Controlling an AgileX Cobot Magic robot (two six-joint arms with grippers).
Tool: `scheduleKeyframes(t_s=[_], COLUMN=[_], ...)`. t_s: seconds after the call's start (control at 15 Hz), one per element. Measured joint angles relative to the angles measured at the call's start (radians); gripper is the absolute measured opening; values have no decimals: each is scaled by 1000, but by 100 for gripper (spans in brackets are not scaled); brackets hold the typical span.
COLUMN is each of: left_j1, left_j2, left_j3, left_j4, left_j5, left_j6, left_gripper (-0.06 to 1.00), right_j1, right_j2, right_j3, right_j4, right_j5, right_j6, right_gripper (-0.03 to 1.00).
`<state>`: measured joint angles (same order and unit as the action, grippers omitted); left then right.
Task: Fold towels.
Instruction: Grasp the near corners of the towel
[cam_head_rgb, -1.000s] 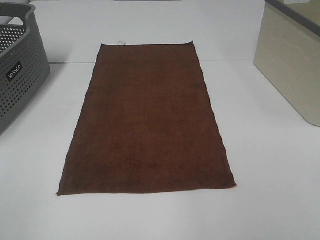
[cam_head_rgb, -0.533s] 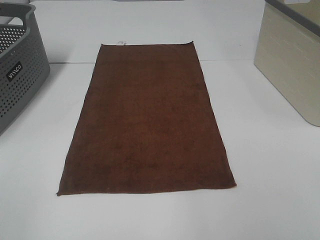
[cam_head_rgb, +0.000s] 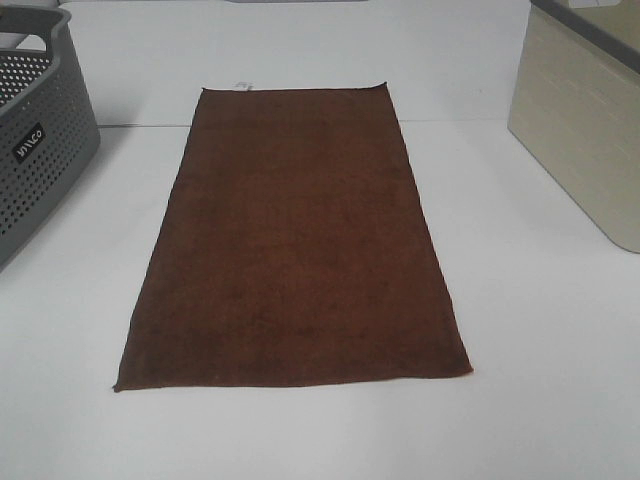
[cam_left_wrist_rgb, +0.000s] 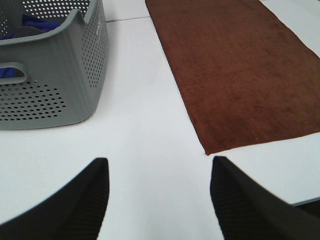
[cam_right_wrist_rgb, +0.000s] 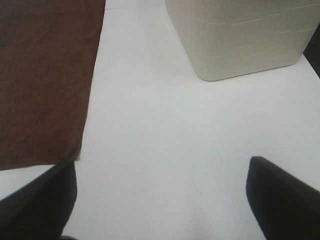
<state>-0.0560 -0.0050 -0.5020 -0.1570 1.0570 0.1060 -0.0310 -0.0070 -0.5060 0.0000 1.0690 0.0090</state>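
On the white table (cam_head_rgb: 540, 350) the brown towel (cam_head_rgb: 295, 240) lies spread flat

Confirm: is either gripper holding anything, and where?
Nothing held: left gripper and right gripper are both open and empty; towel lies flat, untouched.

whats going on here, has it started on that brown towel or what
Nothing is being handled yet. The brown towel lies flat and unfolded on the white table, between a grey basket and a cream bin. The left gripper and the right gripper each hover over bare table by one of the towel's near corners, jaws apart, touching nothing. No fold has been made.
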Motion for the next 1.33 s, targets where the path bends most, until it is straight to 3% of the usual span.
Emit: scheduleKeyframes(t_s=[0.93, 1.33], left_j1=[0, 0], left_j2=[0, 0], left_j3=[0, 0], left_j4=[-2, -10], left_j5=[0, -15], left_j6=[-5, -106], left_gripper=[58, 58], right_j1=[0, 0], right_j2=[0, 35], right_j3=[0, -29], right_j4=[0, 0], right_j5=[0, -51], right_j6=[0, 0], right_gripper=[86, 83])
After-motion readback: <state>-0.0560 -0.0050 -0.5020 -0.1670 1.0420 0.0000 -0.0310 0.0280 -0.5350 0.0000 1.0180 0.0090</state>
